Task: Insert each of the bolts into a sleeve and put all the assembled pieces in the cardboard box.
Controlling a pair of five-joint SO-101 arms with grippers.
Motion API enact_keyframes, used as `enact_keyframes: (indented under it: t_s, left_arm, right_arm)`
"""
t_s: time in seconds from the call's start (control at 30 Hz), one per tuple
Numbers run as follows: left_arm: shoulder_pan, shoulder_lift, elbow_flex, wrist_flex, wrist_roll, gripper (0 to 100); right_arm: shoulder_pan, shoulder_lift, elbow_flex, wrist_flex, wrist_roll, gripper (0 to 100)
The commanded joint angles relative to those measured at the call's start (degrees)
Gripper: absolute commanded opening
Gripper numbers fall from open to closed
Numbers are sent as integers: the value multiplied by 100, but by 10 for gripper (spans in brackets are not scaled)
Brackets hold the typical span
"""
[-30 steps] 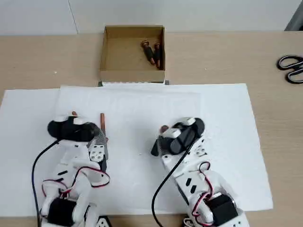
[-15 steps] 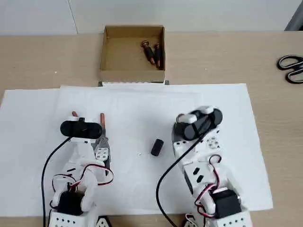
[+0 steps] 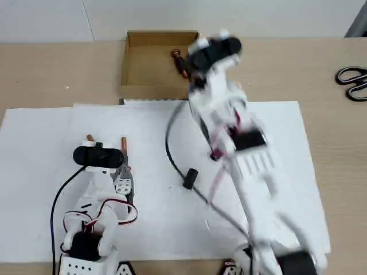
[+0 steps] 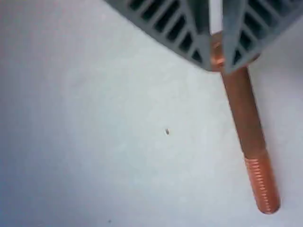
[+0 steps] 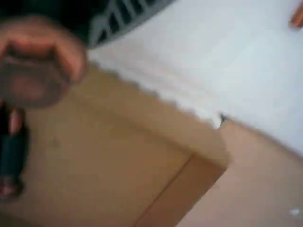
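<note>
My left gripper [image 4: 215, 45] is shut on the head of a copper bolt [image 4: 248, 137], which lies on the white paper [image 3: 269, 132]; from above this bolt [image 3: 124, 145] pokes out ahead of the left arm. A second bolt [image 3: 90, 138] lies just to its left. A black sleeve [image 3: 190, 177] lies alone mid-paper. My right arm stretches to the cardboard box [image 3: 143, 66], with the right gripper [image 3: 194, 67] over its right side, shut on a blurred copper-headed piece [image 5: 35, 71]. An assembled piece [image 5: 12, 153] lies on the box floor below it.
Scissors [image 3: 352, 83] lie on the wooden table at the far right. The box's near wall [image 5: 165, 137] borders the paper's far edge. A cable from the right arm trails across the paper near the sleeve.
The right arm swung from the middle of the paper up and over the box, carrying its piece. The black sleeve stayed on the paper. The left arm has held still for the last half second.
</note>
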Motion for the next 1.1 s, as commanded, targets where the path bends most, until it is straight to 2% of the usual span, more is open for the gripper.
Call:
enact_keyframes:
  t_s: [0.0,0.43,0.6,0.77,1.07]
  left_arm:
    - [-26,-53,-31,-141,-35,6]
    - [-26,-53,-31,-141,-26,6]
    - [-26,-53,-31,-141,-26,6]
    - [-26,-53,-31,-141,-26,6]
    - [-26,-53,-31,-141,-26,6]
  right_arm:
    - [57,1578,-1837,-541,167,3]
    - [31,6237,-6497,-602,510,7]
    - [22,7626,-7763,-532,1108,37]
    - [-40,8286,-8695,154,1266,228]
    - [-92,8462,-10198,1349,1266,149]
